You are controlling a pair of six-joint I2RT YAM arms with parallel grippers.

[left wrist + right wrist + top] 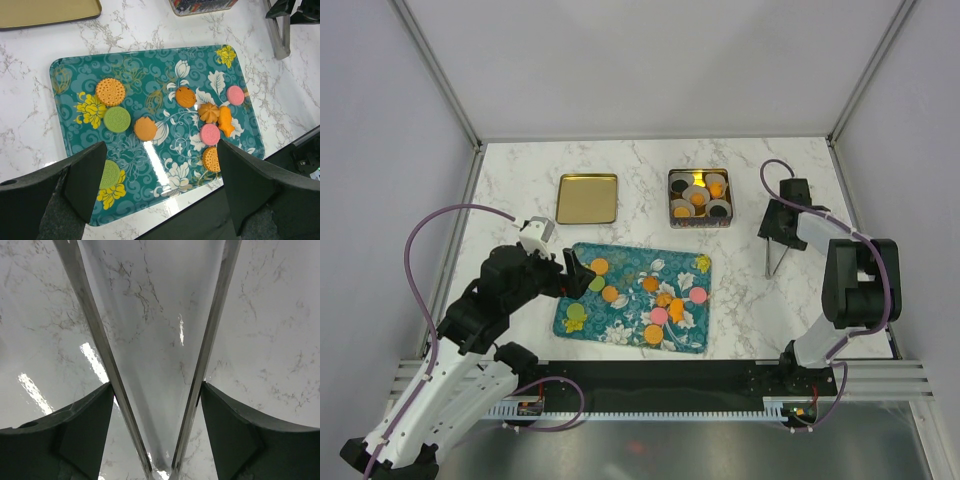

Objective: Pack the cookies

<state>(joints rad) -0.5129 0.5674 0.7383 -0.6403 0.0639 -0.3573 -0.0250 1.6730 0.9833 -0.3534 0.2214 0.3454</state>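
**Top view.** Shows the left claw (578,272) hanging over the left part of a teal, floral-printed rectangular tray (632,265). Small flat round cookies (616,296) in orange, pink and green lie scattered below it and to its right. Places a flat gold metal lid (587,198) just beyond that claw, and a square metal tin (700,225) further right, already holding cookies in white paper cups. Finds the right claw (772,238) with the tin just to its left, over the white marble-patterned tabletop (640,165).

**Left wrist view.** Shows dark fingers (75,185) spread wide, gripping nothing. Puts a ridged green disc (117,119) and a scalloped orange biscuit (145,128) just ahead of the claw. Notes a glossy tray surface with glare.

**Right wrist view.** Shows the claw open around slim bright-metal tongs (95,340), arms splaying away in a V over the marble. Cannot tell what lies at the tips, which are out of frame.

**Assessment.** Judged mid-pack: tin part-filled, roughly ten cookies left on the tray. Next move probably calls for lowering the left claw onto one disc and narrowing across its thin edge. Could slide on the slick tray.
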